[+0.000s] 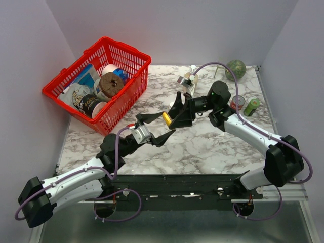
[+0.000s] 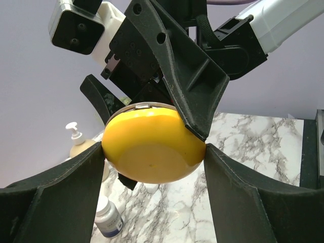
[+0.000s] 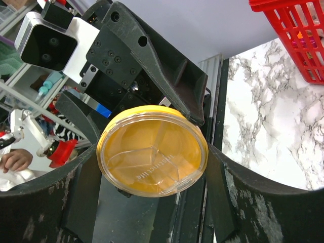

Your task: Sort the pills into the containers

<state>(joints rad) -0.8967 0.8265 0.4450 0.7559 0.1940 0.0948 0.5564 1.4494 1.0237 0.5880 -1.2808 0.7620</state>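
Note:
A round yellow pill case (image 1: pixel 166 119) with a clear, divided lid hangs in the air over the middle of the table. My left gripper (image 2: pixel 154 152) is shut on its yellow underside (image 2: pixel 152 147), one finger on each side. My right gripper (image 3: pixel 152 157) is shut on the same case from the opposite side, facing the clear lid (image 3: pixel 152 154). In the top view the left gripper (image 1: pixel 164 125) and the right gripper (image 1: pixel 173 114) meet at the case. A small white pill bottle (image 2: pixel 108 217) stands on the marble below. The pills are out of view.
A red basket (image 1: pixel 132 58) full of groceries sits at the back left. A beige pump bottle (image 2: pixel 78 144) stands near the white bottle. At the back right are a green ball (image 1: pixel 235 68), a red-labelled can (image 1: pixel 237 103) and a small green can (image 1: pixel 251 106).

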